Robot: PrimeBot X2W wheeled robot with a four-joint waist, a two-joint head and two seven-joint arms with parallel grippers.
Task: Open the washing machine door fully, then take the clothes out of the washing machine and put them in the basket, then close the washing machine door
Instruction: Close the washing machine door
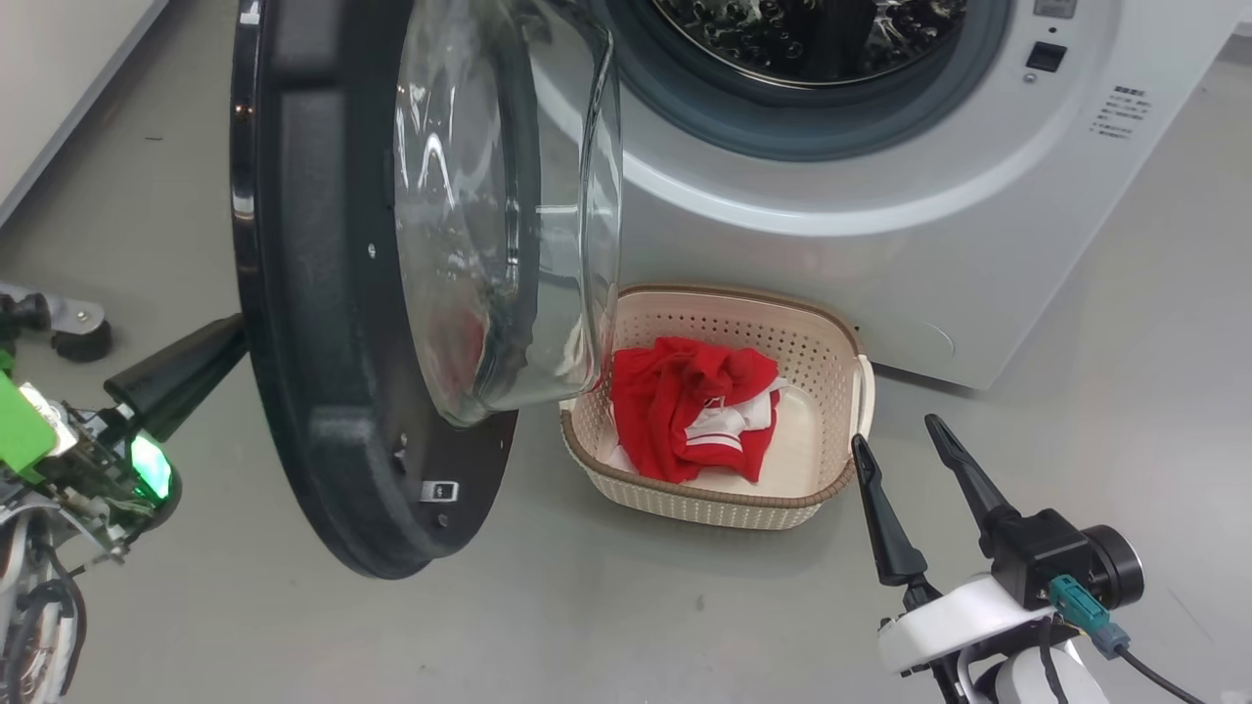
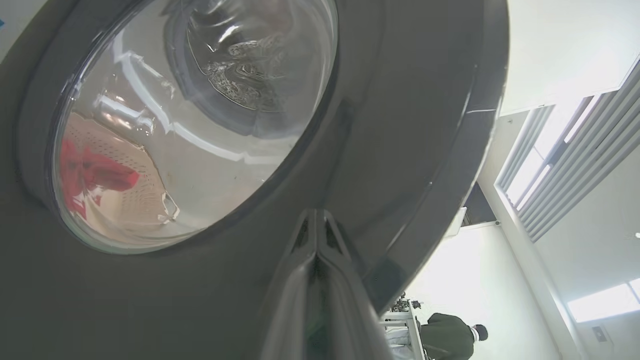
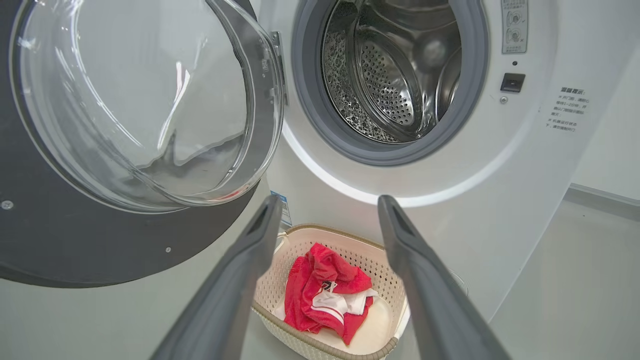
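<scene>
The round black washing machine door [image 1: 333,323] [image 3: 65,240] [image 2: 390,125] stands swung out from the white washing machine [image 1: 831,225] [image 3: 500,165], whose steel drum [image 3: 395,75] looks bare. Red clothes [image 1: 685,401] [image 3: 320,295] with white trim lie in the cream basket [image 1: 831,352] [image 3: 350,242] on the floor below the drum. My left gripper [image 1: 235,337] [image 2: 316,220] is shut, its tips against the door's outer face. To the right of the basket my right gripper [image 1: 900,435] [image 3: 327,205] hangs open, holding nothing.
A grey floor [image 1: 606,626] runs around the machine. A wall [image 1: 59,59] rises at the far left, with a wheeled base [image 1: 68,328] near it. In the left wrist view a person [image 2: 450,337] stands far off beside a rack.
</scene>
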